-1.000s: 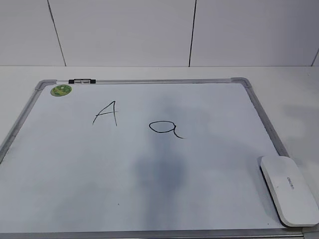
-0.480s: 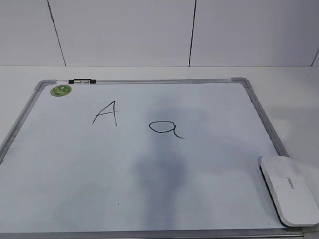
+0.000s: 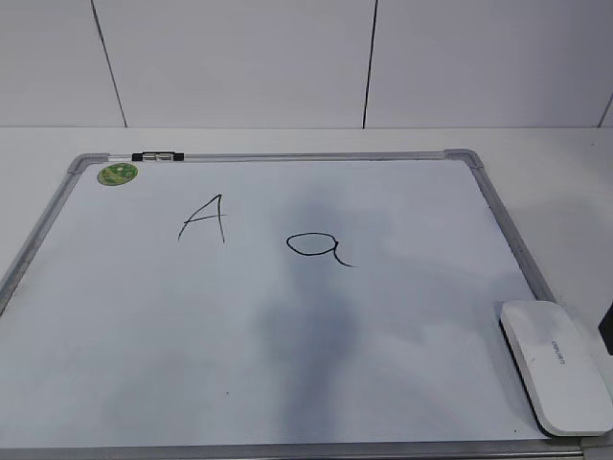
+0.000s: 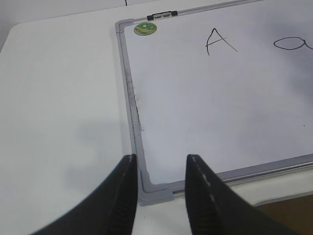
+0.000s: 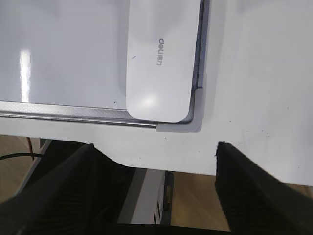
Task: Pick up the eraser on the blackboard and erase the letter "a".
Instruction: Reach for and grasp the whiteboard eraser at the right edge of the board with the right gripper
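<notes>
**Eraser untouched at board's right corner, both hands empty**

Going L to R, you've got the left hand [image 4: 157,169] hovering over the near-left corner of the blackboard [image 3: 38,240]; fingers a modest gap apart, nothing between them, frame corner visible through the gap. It doesn't show in the exterior view.

On the board's far-left corner there's a round green sticker [image 3: 117,173], and just right of it a small black-and-silver clip [image 3: 158,155] on the top frame. Next comes the capital "A" [image 3: 203,218], then the letter "a" [image 3: 320,247] near the board's middle, intact, loop and curled tail both crisp. A soft grey shadow runs down the board below and around it.

The eraser [image 3: 556,364] lies flat at the near-right corner, long side along the right frame, grey lettering up.

Your right hand [image 5: 156,161] hangs over the bench [image 5: 254,73] edge just short of that corner, fingers spread wide, gripping nothing, apart from the eraser. In the exterior view only a dark sliver shows at the right edge; can't tell which part.
</notes>
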`<action>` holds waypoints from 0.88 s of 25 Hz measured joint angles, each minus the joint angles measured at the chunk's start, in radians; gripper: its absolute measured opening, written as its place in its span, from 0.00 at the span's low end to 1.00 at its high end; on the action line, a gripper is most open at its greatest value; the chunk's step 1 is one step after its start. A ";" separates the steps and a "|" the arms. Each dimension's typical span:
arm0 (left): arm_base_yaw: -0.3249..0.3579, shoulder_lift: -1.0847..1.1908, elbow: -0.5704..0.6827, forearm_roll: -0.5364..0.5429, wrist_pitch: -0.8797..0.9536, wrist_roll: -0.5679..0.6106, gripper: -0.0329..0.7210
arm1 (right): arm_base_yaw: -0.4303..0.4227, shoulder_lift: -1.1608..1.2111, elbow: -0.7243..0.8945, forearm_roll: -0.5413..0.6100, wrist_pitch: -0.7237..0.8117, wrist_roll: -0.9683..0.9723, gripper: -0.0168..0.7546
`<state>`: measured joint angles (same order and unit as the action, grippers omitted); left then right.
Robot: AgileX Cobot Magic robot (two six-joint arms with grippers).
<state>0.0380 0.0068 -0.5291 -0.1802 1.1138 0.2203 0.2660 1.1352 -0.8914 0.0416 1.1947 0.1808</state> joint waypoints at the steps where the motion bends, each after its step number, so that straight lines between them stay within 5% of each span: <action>1: 0.000 0.000 0.000 0.000 0.000 0.000 0.36 | 0.002 0.012 0.000 0.000 -0.008 0.004 0.78; 22: 0.000 0.000 0.000 0.000 0.000 -0.001 0.36 | 0.002 0.239 0.000 -0.029 -0.174 -0.020 0.78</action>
<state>0.0380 0.0068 -0.5291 -0.1802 1.1138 0.2196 0.2684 1.3740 -0.8914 0.0128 1.0212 0.1611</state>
